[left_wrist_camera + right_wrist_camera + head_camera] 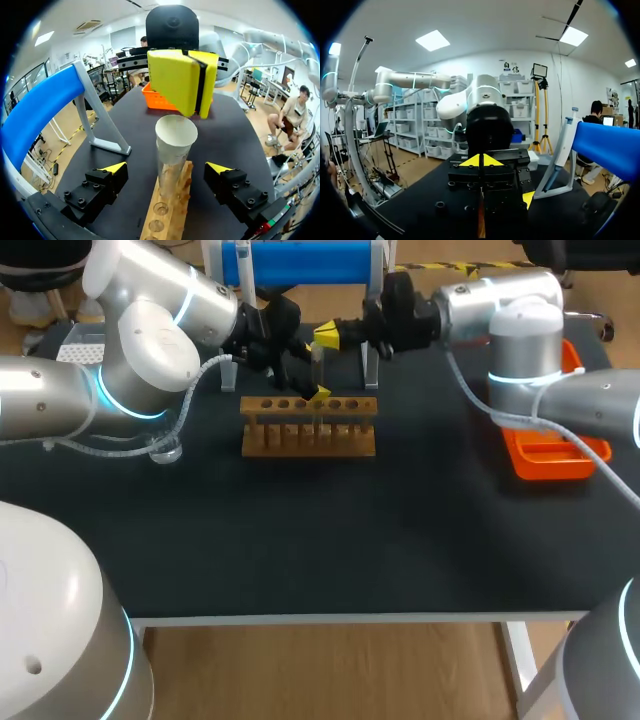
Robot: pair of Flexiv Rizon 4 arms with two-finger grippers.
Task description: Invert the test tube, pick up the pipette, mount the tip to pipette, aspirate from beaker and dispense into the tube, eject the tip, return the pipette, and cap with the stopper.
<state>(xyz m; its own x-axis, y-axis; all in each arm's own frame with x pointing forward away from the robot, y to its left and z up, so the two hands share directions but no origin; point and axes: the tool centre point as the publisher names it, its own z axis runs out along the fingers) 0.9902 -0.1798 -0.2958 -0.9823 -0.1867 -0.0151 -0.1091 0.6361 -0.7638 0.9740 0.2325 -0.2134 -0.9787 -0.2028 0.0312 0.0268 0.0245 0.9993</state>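
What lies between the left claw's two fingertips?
The test tube, upright in the wooden rack, stands between the left claw's open fingers, touching neither; the left wrist view shows this clearly.

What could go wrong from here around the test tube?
The right gripper, shut, hangs right by the top of the test tube; a small slip might knock the tube over. The left gripper, open, straddles the tube above the rack; closing low might catch the rack, or the two grippers might collide.
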